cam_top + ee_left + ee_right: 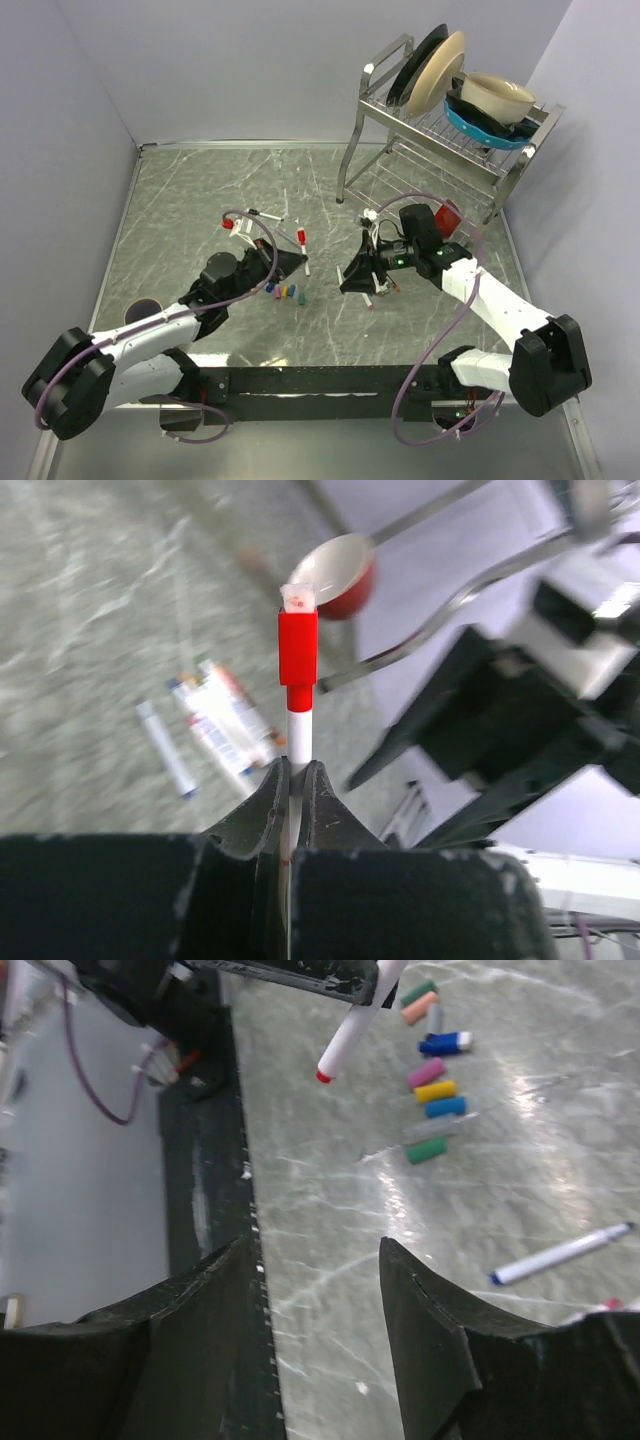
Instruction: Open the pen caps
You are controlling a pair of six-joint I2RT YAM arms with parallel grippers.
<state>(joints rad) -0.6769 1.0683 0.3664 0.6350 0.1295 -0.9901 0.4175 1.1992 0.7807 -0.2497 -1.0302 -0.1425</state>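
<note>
Tightly pressed together, the left tool [293, 775] pinches a thin white pen barrel [299, 735] tipped with a blocky red cap [297, 648]. The right tool [315, 1260] hangs spread and empty over the glossy, marbled grey surface [330, 1190]. Farther out, loose caps [437, 1090], smooth coloured cylinders, lie clustered there.

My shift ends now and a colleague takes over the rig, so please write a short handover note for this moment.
Left gripper: shut on a white pen, held upright in its wrist view; the red cap is on.
Right gripper: open, empty, above the table.
Done: several loose caps lie clustered on the table; a pen with a blue tip lies apart and looks uncapped.
Left: pull off the red cap. Whether other pens keep caps cannot be told.
</note>
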